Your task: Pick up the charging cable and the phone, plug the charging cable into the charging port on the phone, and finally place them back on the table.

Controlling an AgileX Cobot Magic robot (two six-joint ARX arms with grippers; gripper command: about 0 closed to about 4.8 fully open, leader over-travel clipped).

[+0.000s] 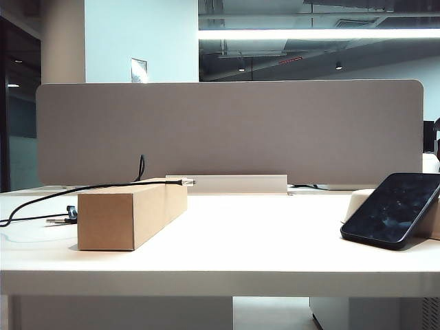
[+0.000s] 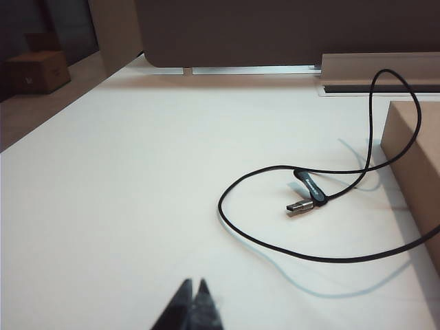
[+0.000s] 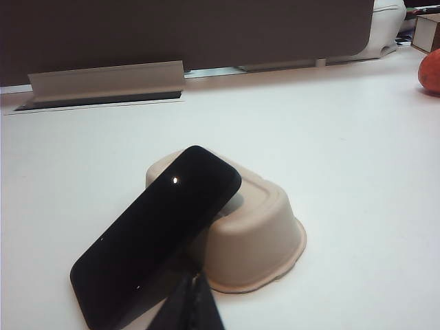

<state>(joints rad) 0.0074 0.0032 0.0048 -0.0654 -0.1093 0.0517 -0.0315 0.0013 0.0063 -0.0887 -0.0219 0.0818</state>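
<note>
The charging cable [image 1: 110, 184] is a thin black cord draped over a cardboard box [image 1: 130, 216], its silvery plug tip [image 1: 187, 182] jutting past the box's top edge. In the left wrist view the cable [image 2: 344, 260] loops on the white table [image 2: 103, 192], its metal USB end [image 2: 300, 205] lying flat. My left gripper [image 2: 194, 283] is shut and empty, well short of that loop. The black phone [image 3: 155, 237] leans tilted on an upturned beige tray [image 3: 261, 234]. My right gripper [image 3: 196, 276] is shut, held above table height, well short of the phone. The charging port cannot be made out. Neither gripper shows in the exterior view.
A grey fabric divider [image 1: 227, 130] closes off the back of the table [image 1: 261, 240]. The phone [image 1: 392, 210] and tray [image 1: 357, 203] sit at the right, the box at the left. An orange round object [image 3: 430, 69] lies far off beside the right arm.
</note>
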